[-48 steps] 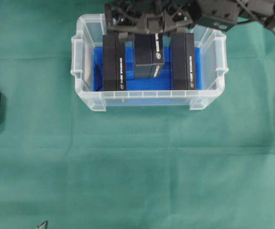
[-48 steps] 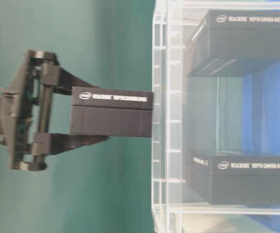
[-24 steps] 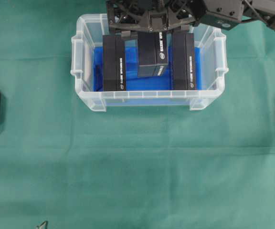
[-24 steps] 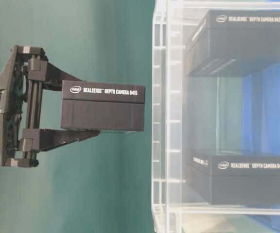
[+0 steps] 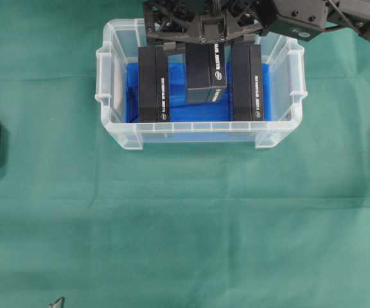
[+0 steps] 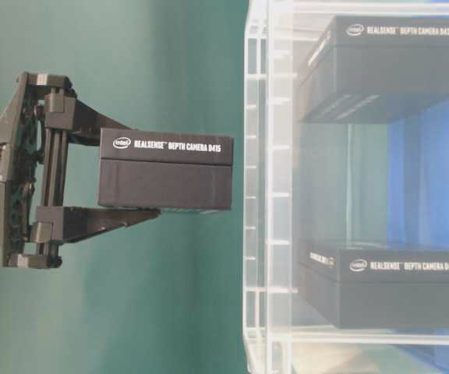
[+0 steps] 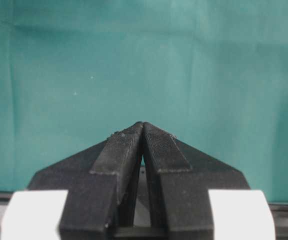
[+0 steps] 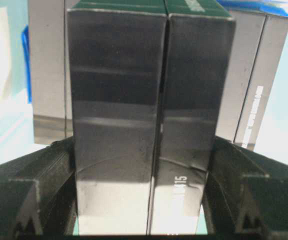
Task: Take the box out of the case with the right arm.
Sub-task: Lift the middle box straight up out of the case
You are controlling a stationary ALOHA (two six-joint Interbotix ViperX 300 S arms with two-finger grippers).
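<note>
Overhead view: clear case on green cloth, two black boxes inside. Right gripper pinches the middle box, held clear above the case rim. Left gripper fingers pressed together, nothing between.

Lay covered in matt green cloth, faintly creased: the bench. Stood in clear, glossy, smooth plastic with a saturated blue lining: the case. Looked like black cardboard, semi-gloss, with soft reflections and white print: the box. Appeared matt black plastic, finely ribbed at the pads: the left gripper.
</note>
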